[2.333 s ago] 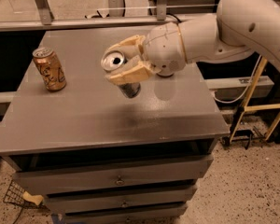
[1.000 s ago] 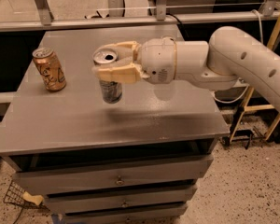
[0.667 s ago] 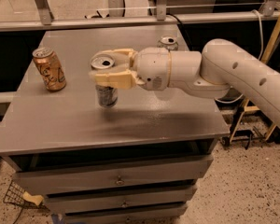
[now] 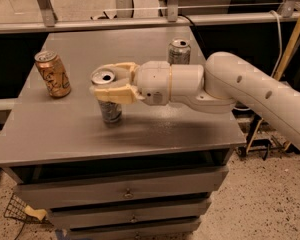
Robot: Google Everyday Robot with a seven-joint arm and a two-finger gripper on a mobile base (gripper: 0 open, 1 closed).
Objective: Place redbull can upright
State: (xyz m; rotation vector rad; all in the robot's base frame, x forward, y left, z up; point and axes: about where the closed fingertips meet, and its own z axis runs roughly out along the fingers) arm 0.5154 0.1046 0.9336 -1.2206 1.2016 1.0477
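The redbull can [image 4: 110, 110] stands upright on the grey table top [image 4: 155, 129], left of the middle; its silver top with the opening faces up. My gripper [image 4: 109, 86] reaches in from the right, and its cream fingers [image 4: 119, 95] are closed around the can's upper part. The lower half of the can shows below the fingers, with its base at or just above the table top.
An orange/copper can [image 4: 52, 74] stands upright at the table's left. A silver-white can [image 4: 179, 51] stands at the back, behind my arm. Drawers sit below the table top. A rail runs along the back, and a yellow frame stands at the right.
The gripper has carried the can leftwards and down from mid-table, turning it from tilted to upright, and its base is now at the table top.
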